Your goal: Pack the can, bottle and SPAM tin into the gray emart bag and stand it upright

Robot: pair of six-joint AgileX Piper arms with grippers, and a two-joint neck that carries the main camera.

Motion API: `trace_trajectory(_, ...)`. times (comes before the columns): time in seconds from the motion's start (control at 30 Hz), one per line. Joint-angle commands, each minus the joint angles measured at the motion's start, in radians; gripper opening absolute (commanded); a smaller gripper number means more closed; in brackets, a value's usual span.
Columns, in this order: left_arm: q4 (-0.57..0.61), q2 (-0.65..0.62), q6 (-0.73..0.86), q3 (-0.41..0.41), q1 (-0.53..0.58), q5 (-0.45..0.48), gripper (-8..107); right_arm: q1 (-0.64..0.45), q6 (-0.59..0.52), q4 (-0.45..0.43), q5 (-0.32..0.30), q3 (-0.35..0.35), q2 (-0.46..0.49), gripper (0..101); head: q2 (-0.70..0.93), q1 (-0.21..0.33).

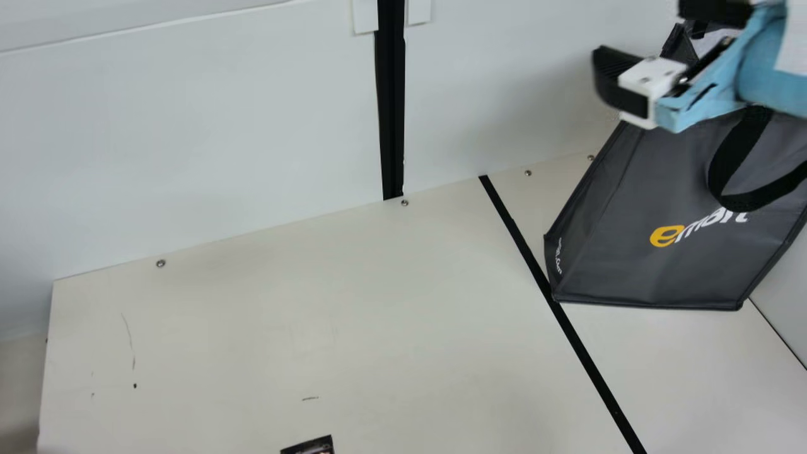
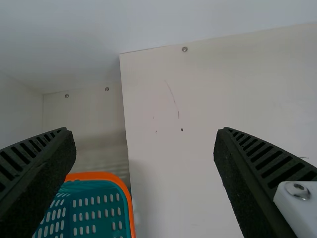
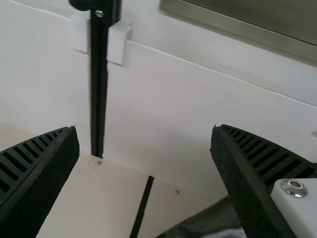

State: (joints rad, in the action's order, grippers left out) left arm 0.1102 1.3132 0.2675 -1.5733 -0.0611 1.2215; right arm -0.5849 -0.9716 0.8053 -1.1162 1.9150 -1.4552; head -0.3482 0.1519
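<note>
The gray emart bag (image 1: 656, 271) stands on the right part of the table, its bottom edge reaching the black line. One black handle loop hangs down its front, and its inside is hidden. My right gripper (image 1: 661, 49) is over the bag's upper left part, fingers apart. In the right wrist view that gripper (image 3: 143, 133) is open with nothing between its fingers, and a dark piece of the bag (image 3: 205, 220) shows low down. My left gripper (image 2: 143, 133) is open and holds nothing, above the table's left part in the left wrist view.
A teal basket with an orange rim (image 2: 101, 176) stands beyond the table's left edge. A small dark printed item (image 1: 309, 446) lies cut off at the main view's bottom edge. The white wall (image 1: 208, 139) rises behind the table, with a black vertical strip (image 1: 391, 113).
</note>
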Motion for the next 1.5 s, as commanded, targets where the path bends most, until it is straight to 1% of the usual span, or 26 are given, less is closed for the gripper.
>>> trace_trajectory(0.0,0.000,0.000,0.000,0.000,0.000,0.000,90,0.086,0.010,-0.024,0.028,-0.043,0.011,95,-0.001,0.023)
trace_trajectory(0.33,0.000,0.000,0.000,0.000,0.000,0.000,90,0.285,0.081,-0.087,0.137,-0.212,0.069,95,-0.001,0.023)
trace_trajectory(0.67,0.000,0.000,0.000,0.000,0.000,0.000,90,0.416,0.140,-0.124,0.226,-0.405,0.129,95,-0.001,0.023)
trace_trajectory(0.93,0.000,0.000,0.000,0.000,0.000,0.000,90,0.468,0.179,-0.131,0.274,-0.538,0.166,95,-0.001,0.023)
trace_trajectory(1.13,0.000,0.000,0.000,0.000,0.000,0.000,90,0.484,0.200,-0.123,0.310,-0.628,0.187,95,-0.001,0.023)
trace_trajectory(1.3,0.000,0.000,0.000,0.000,0.000,0.000,90,0.487,0.204,-0.107,0.337,-0.698,0.197,95,-0.001,0.023)
trace_trajectory(1.47,0.000,0.000,0.000,0.000,0.000,0.000,90,0.487,0.190,-0.080,0.353,-0.752,0.199,95,-0.001,0.023)
